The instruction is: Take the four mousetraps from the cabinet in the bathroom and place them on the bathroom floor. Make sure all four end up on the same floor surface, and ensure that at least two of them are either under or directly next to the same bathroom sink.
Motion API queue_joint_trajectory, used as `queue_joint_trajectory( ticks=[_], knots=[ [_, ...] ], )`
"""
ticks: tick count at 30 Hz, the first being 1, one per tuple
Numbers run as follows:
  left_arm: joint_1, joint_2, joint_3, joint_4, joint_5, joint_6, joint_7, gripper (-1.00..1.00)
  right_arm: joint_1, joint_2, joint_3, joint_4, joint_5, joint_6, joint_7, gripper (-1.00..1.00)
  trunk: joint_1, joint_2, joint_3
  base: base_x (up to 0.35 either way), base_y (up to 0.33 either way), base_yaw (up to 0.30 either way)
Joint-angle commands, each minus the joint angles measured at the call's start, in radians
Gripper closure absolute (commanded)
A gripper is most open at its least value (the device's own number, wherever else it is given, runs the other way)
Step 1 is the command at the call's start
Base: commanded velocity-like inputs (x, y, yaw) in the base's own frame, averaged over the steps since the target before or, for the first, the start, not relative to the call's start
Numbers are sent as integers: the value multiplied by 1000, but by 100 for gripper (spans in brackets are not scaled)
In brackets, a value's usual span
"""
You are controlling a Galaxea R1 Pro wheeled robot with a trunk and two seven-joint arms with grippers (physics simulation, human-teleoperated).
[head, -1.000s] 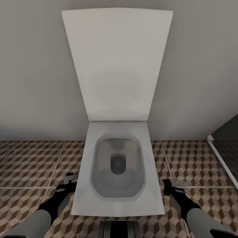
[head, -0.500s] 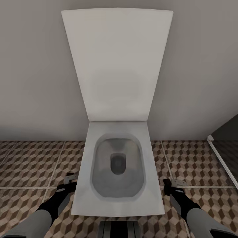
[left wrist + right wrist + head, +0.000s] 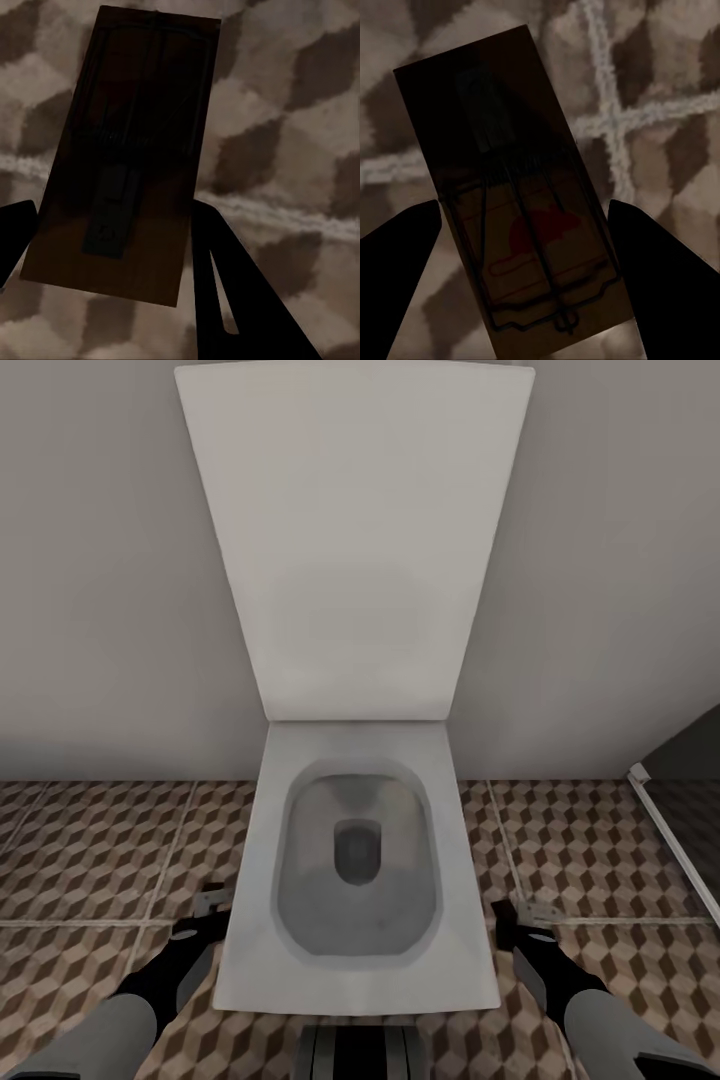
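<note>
Robot's parked square in front of a toilet [image 3: 358,860], lid up against the wall, bathroom floor [image 3: 90,860] tiled in cube pattern on both sides, and both arms hang low flanking the bowl. Left gripper [image 3: 207,905] sits just beside the bowl's left edge; in the left wrist view a mousetrap [image 3: 124,150] runs lengthwise between the two dark fingers [image 3: 232,292], long axis pointing straight out along them, far end well past the tips, so that claw looks closed on the trap's near end, narrow-ish grip. Right gripper [image 3: 520,915], same story on the other side: a second mousetrap [image 3: 514,195] between the fingers [image 3: 660,285], long axis along the gripper but skewed a bit, red mouse print and wire bail at the near end, plain end pointing away; fingers look spread wider, contact w/ the trap edges hard to confirm, prob. holding. Tiles lie right behind both traps, grout cross under the right one, floor looks close. Either arm equally near the floor; I'd judge the drop is simply straight down, traps flat, but the spot near the sink still needs finding
</note>
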Motion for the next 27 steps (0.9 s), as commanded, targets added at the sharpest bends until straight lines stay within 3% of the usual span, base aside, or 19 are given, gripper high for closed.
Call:
queue_joint_trajectory(
  ticks=[1,5,16,27],
  knots=[
    [0,1,-6,-2,6,6,5,100,0,0,-1,-2,1,6,-1,100,0,-1,-5,0,0,0],
    [0,1,-6,-3,5,6,5,100,0,0,-1,-2,1,7,0,100,2,-1,-20,0,0,0],
    [0,1,-4,-9,4,5,5,100,0,0,-1,-2,1,7,1,100,2,-1,-20,0,0,0],
    [0,1,-4,-10,4,6,5,100,0,0,0,-2,1,7,1,100,7,-4,-63,0,0,0]
  ],
)
